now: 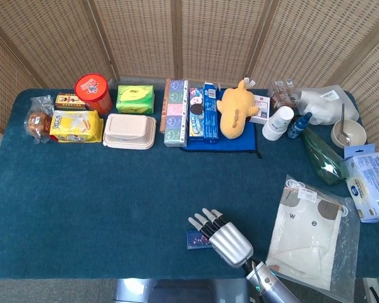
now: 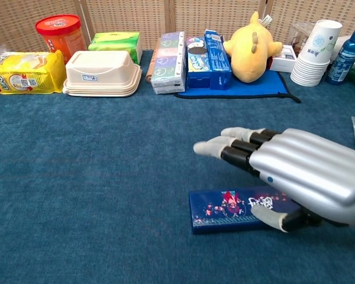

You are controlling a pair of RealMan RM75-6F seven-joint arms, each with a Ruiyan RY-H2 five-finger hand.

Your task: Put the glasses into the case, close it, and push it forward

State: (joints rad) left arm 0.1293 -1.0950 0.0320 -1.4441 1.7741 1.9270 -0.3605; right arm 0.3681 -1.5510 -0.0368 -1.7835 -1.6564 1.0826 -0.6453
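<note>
Chest view: closed, patterned blue case (image 2: 234,210) flat on near counter (image 2: 94,177). Right hand (image 2: 290,174) above its right end, fingers spread straight, holding nothing; thumb touching case. Glasses unseen (likely inside). Remaining, apparently: forward push. Left hand absent.

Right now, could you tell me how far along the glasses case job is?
Done, apparently: the case lies shut on the blue cloth, with no glasses in sight. In hand: the right hand is over its right end, fingers extended, thumb against its near edge. Left: the push forward towards the row of boxes.
</note>
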